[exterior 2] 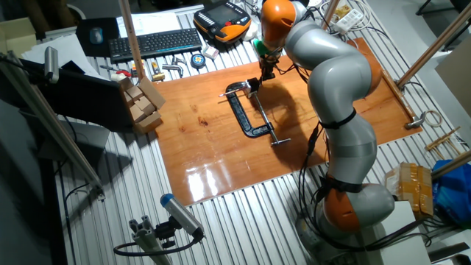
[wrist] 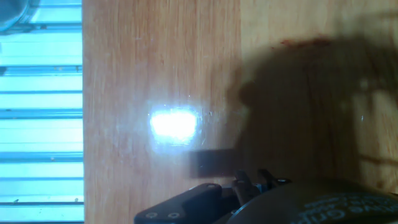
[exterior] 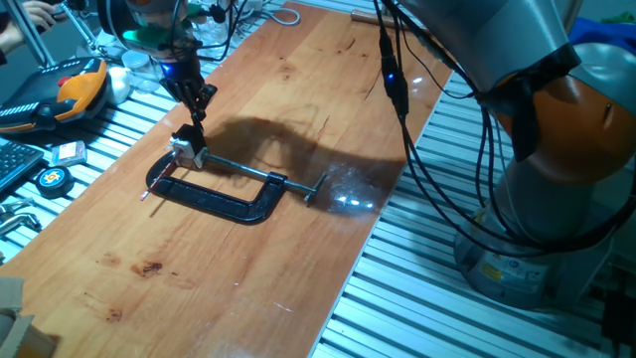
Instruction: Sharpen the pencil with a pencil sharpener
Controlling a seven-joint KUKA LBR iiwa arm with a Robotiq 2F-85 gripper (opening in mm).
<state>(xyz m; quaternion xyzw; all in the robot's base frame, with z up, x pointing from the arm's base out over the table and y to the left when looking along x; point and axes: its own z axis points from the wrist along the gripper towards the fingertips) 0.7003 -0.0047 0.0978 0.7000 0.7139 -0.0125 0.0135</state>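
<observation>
**Pincer over the sharpener at the clamp's end**

The arm (exterior 2: 335, 96), grey with orange joints, bends from its base at the desk's edge across the wooden desk (exterior: 298, 89) and casts a broad shadow on the boards. The desk top sits on a ribbed metal bench with clutter along its far side: a keyboard (exterior 2: 151, 43), an orange and black pendant (exterior 2: 223, 20), a tape measure (exterior: 52, 179) and stacked wooden blocks (exterior 2: 143, 103).

A black clamp (exterior: 224, 199) lies flat on the desk, its steel screw rod running along the open side to a small crossbar handle.

At the clamp's jaw end, opposite the handle, stands the sharpener (exterior: 187, 147), a small silvery block, touching or pinned at the tip of the screw. The pincer (exterior: 198, 117) hangs right above it, pointing down, its dark fingers reaching the block's top; I cannot tell whether they are clenched on anything or released.

The pencil (exterior: 151, 189) appears as a thin stick poking out from the sharpener; its tip is too small to make out.

The hand view shows only wood, the ribbed metal bench, glare, shadow and a dark housing at the bottom.
</observation>
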